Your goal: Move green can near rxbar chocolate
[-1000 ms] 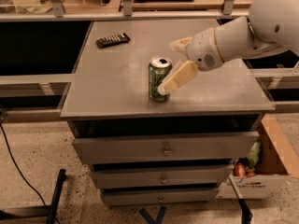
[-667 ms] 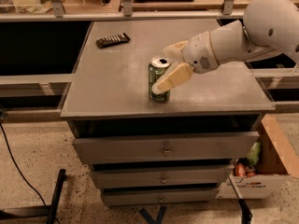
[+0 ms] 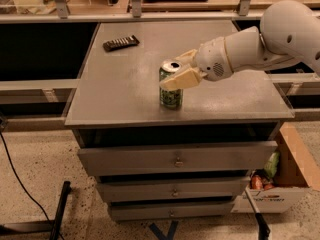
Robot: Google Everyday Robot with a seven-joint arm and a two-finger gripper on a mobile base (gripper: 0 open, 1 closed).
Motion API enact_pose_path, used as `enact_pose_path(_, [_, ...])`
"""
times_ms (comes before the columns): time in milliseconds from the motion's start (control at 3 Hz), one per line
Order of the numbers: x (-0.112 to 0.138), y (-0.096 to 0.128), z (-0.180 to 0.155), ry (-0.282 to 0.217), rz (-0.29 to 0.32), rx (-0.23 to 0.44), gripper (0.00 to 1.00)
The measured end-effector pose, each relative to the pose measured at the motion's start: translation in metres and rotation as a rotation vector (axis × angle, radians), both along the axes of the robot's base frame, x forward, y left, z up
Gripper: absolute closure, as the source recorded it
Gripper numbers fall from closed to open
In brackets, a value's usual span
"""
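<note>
The green can [image 3: 171, 97] stands upright near the front middle of the grey cabinet top [image 3: 120, 94], its silver top showing. My gripper [image 3: 170, 72] reaches in from the right on the white arm [image 3: 260, 46] and sits at the can's upper part, covering part of its top edge. The rxbar chocolate [image 3: 120, 43], a flat dark wrapper, lies at the far left of the top, well apart from the can.
The cabinet has several closed drawers [image 3: 175, 159] below the top. A cardboard box [image 3: 292, 171] with packets stands on the floor at the right. A black cable [image 3: 20, 184] runs over the floor at the left. A railing and shelves lie behind.
My gripper has shifted slightly left. The can and the bar have not moved.
</note>
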State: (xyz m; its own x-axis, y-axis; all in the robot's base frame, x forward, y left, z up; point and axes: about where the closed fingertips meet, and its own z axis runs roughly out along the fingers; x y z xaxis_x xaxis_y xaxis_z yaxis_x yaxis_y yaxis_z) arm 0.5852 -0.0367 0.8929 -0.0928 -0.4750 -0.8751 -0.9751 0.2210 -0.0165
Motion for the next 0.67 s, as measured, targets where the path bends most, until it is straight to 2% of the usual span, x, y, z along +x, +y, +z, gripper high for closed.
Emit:
enact_pose_path(333, [-0.0004, 0.0024, -0.0002, 0.000, 0.005, -0.001, 0.85])
enact_pose_path(667, [-0.0008, 0.0048, -0.0004, 0.001, 0.009, -0.001, 1.00])
